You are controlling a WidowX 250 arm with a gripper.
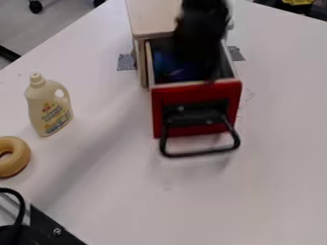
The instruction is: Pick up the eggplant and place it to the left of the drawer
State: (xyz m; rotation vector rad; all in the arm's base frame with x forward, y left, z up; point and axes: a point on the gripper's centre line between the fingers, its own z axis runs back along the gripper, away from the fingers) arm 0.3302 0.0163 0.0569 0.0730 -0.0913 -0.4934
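While the black arm comes in from the top edge, its gripper point(201, 64) hangs down inside the pulled-out drawer point(191, 90), between the two side walls and close behind the red front. How far open the gripper is, and whether it has hold of anything, I cannot tell. Just beside it, on its left as the camera looks, a dark blue thing point(167, 66) lies down in the drawer; it is too blurred and shaded for me to say whether it is the eggplant, so I cannot place the eggplant for certain.

Below the gripper in the view, a black handle point(201, 154) sticks out from the drawer's red front, over the white table point(275, 143). Above the gripper and to its left is the pale wooden top of the cabinet point(152, 19) that the drawer slides out of. Patches of grey tape point(126, 62) are on the table on either side of the gripper, next to the cabinet.

Well apart from the gripper, on its left, a cream bottle point(49, 105) has its cap toward the top of the view. Farther down and left from the gripper, a tan ring point(22, 155) is cut off by the view's edge. Farthest below and left of the gripper come a black bracket point(48, 225) and a looping black cable point(24, 206).
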